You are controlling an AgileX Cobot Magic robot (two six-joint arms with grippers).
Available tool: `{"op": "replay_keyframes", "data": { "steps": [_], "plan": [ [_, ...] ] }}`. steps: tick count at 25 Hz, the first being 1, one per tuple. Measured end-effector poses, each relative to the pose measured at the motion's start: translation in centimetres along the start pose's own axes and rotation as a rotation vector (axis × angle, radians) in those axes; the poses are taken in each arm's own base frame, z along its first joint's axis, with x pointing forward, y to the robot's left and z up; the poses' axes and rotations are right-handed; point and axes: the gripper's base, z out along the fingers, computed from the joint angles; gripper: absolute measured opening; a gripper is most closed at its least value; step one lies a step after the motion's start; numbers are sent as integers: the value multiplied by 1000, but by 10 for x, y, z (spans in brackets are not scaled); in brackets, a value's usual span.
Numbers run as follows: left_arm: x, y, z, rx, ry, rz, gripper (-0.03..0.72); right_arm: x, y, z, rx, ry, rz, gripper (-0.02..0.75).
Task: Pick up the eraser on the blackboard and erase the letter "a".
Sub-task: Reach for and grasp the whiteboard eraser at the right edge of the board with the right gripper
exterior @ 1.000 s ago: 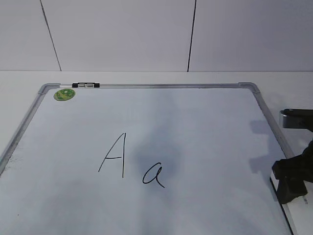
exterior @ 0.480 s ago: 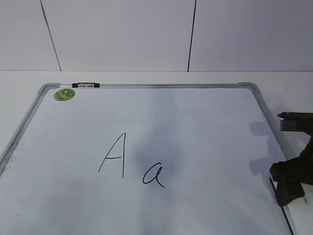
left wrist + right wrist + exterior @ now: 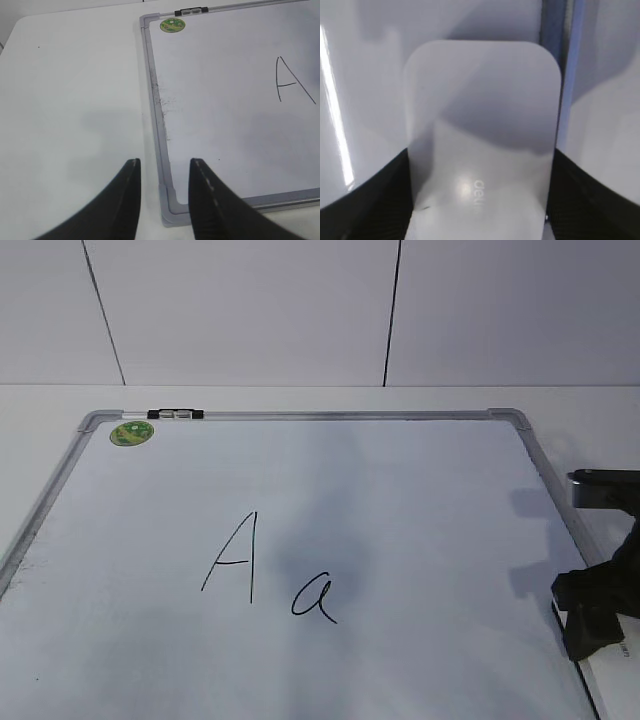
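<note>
Right wrist view: gripper jaws straddle eraser.

The large white dry-erase blackboard has a smooth, faintly glossy face that catches soft glare in the right wrist view, and a silver-grey brushed-metal frame with rounded plastic-looking corners. Grey smudges dull the board surface beside the frame's left rail. The white rounded oblong plastic eraser looks smooth and semi-gloss, with a bright highlight near its grey lettering. The white counter is matt and even. The black hand fingers look like matt plastic.
</note>
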Motion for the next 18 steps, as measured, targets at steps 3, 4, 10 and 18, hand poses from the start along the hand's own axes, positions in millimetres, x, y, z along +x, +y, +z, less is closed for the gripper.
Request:
{"op": "replay_keyframes", "data": {
  "steps": [3, 4, 10, 18],
  "plan": [
    [0, 0, 0, 0, 0, 0, 245, 0, 0, 0, 0, 0, 0, 565],
    [0, 0, 0, 0, 0, 0, 245, 0, 0, 0, 0, 0, 0, 561],
    [0, 0, 0, 0, 0, 0, 245, 0, 0, 0, 0, -2, 0, 552],
    [0, 0, 0, 0, 0, 0, 244, 0, 0, 0, 1, -2, -1, 552]
  ]
}}
